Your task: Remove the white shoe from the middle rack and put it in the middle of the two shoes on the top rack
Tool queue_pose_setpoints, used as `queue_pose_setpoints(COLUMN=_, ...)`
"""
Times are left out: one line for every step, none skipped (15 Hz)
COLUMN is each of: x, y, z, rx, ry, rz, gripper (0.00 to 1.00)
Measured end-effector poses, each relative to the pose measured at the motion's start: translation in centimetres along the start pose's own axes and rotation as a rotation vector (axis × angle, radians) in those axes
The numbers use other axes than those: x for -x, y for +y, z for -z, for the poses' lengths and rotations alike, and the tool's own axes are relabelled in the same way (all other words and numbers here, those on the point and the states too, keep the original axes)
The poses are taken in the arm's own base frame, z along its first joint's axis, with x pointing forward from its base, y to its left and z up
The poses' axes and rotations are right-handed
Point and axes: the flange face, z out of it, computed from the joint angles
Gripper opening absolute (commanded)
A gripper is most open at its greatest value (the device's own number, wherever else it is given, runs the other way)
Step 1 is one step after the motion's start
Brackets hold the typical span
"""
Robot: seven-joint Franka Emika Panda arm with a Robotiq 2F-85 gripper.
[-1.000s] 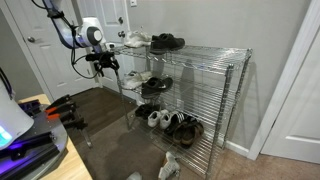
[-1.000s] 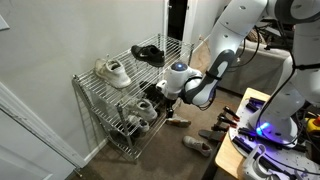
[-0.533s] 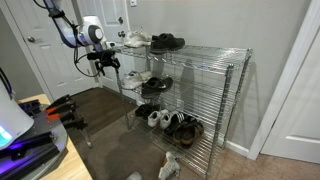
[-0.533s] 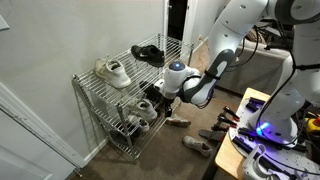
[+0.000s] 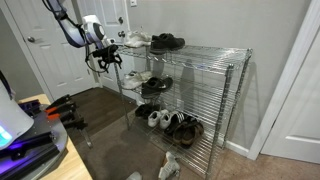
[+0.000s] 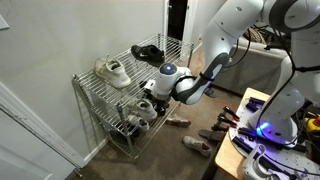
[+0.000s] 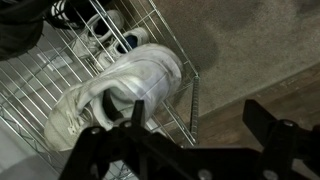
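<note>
Fingers (image 7: 137, 112) of my gripper (image 7: 200, 118) stand spread wide, holding nothing. One tip is at the collar of the white shoe (image 7: 125, 85), which lies at the edge of the middle rack (image 7: 35, 100). It looks light and soft-sided, so I'd pinch the heel collar. Beyond, the top rack (image 5: 205, 50) carries a white sneaker (image 5: 134, 41) and a black shoe (image 5: 167, 42), with a gap between them.

The pincer (image 5: 108, 64) has moved in closer to the white shoe (image 7: 135, 82), still off to the side of its heel.
</note>
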Motion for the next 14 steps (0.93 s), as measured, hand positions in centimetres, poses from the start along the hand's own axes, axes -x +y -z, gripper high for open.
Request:
queue_pose_setpoints(x=-0.4, y=0.0, z=-0.5, rx=0.007, ry=0.0, rz=0.016, gripper=1.0)
queue_pose_setpoints(x=-0.7, y=0.1, z=-1.0, rx=0.015, ry=-0.001, rz=0.034, gripper=1.0)
queue_pose_setpoints(x=-1.1, y=0.3, z=-1.6, rx=0.024, ry=-0.003, rz=0.048, gripper=1.0)
queue_pose_setpoints(x=-1.4, y=0.5, z=-2.2, rx=0.033, ry=-0.004, rz=0.06, gripper=1.0)
queue_pose_setpoints(x=-1.7, y=0.7, z=-2.9, rx=0.042, ry=-0.005, rz=0.072, gripper=1.0)
queue_pose_setpoints(x=-2.1, y=1.1, z=-3.5, rx=0.054, ry=-0.006, rz=0.086, gripper=1.0)
queue_pose_setpoints(x=-2.3, y=1.5, z=-4.0, rx=0.07, ry=-0.008, rz=0.101, gripper=1.0)
queue_pose_setpoints(x=-2.6, y=1.8, z=-4.5, rx=0.083, ry=-0.01, rz=0.111, gripper=1.0)
queue_pose_setpoints(x=-2.8, y=2.1, z=-4.9, rx=0.091, ry=-0.01, rz=0.117, gripper=1.0)
queue_pose_setpoints(x=-3.0, y=2.3, z=-5.4, rx=0.095, ry=-0.011, rz=0.12, gripper=1.0)
queue_pose_setpoints(x=-3.1, y=2.3, z=-5.9, rx=0.096, ry=-0.013, rz=0.121, gripper=1.0)
queue_pose_setpoints(x=-3.1, y=2.3, z=-6.4, rx=0.096, ry=-0.017, rz=0.122, gripper=1.0)
queue_pose_setpoints(x=-3.1, y=2.3, z=-6.9, rx=0.094, ry=-0.022, rz=0.123, gripper=1.0)
queue_pose_setpoints(x=-3.0, y=2.2, z=-7.3, rx=0.093, ry=-0.025, rz=0.124, gripper=1.0)
